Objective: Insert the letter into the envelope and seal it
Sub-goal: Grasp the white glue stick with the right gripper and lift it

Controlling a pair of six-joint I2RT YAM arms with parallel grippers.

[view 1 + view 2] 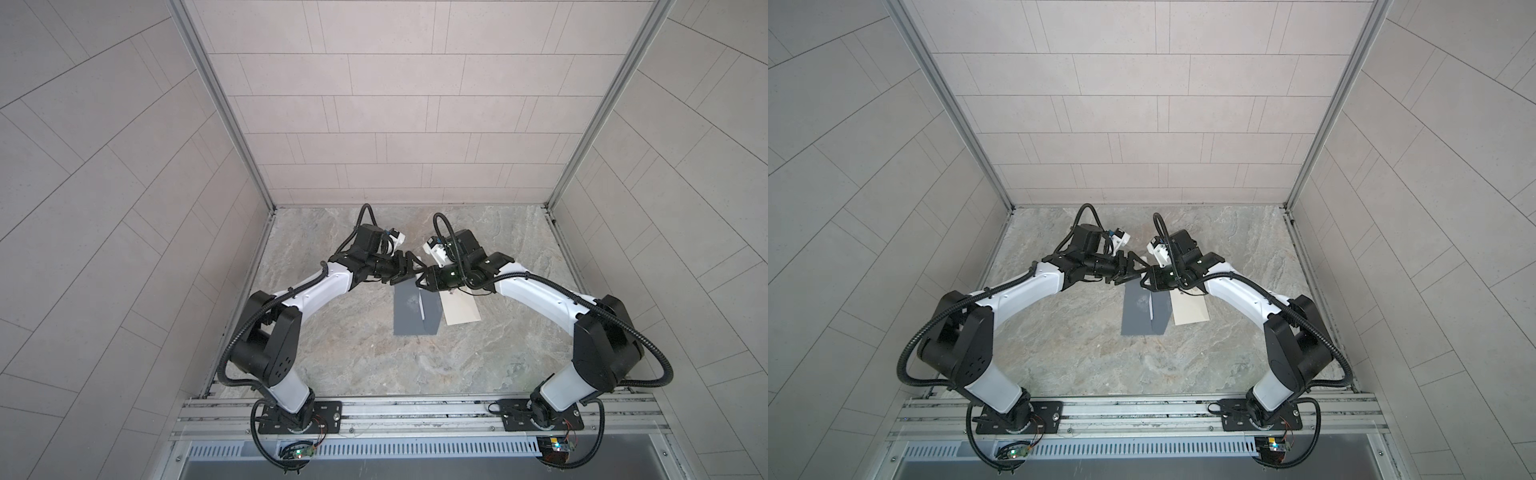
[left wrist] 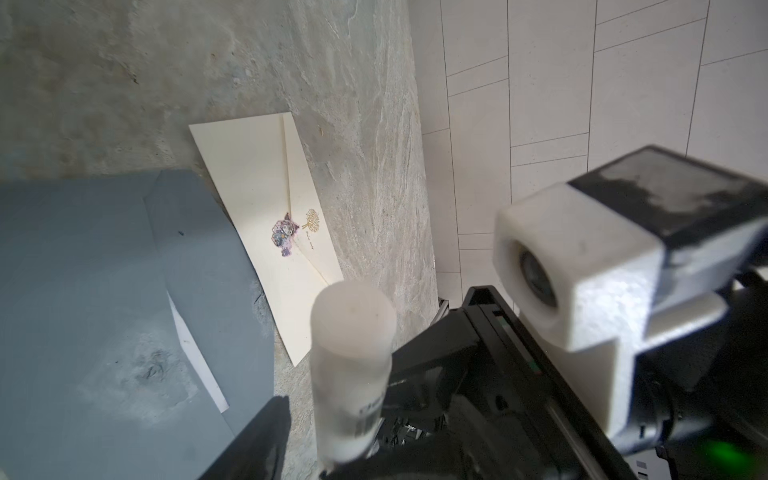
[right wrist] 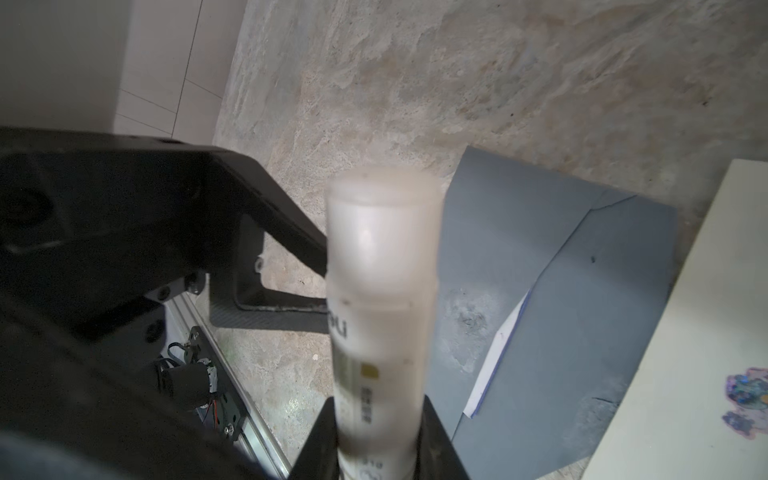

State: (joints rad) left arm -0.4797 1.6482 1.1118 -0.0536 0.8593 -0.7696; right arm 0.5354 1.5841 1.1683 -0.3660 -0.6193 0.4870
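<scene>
A grey envelope (image 1: 409, 320) (image 2: 83, 291) (image 3: 561, 332) lies flat mid-table with its flap (image 2: 199, 249) open. A strip of the white letter (image 1: 422, 309) (image 2: 195, 357) (image 3: 494, 361) shows at its mouth. Both grippers meet just above its far end. My right gripper (image 1: 422, 282) (image 3: 378, 440) is shut on the lower body of a translucent white glue stick (image 3: 380, 291) (image 2: 351, 357), cap on and pointing up. My left gripper (image 1: 411, 272) (image 2: 336, 457) is open, with fingers (image 3: 270, 249) on either side of the stick near the cap. A gap of table shows beside one finger (image 2: 257, 436).
A cream envelope (image 1: 459, 313) (image 2: 257, 199) (image 3: 685, 332), closed and bearing a small sticker (image 2: 284, 235), lies right beside the grey one. Tiled walls (image 1: 374, 124) close in the marbled table (image 1: 415, 374) at the back and both sides. The arm bases stand on a rail (image 1: 415, 411) at the front.
</scene>
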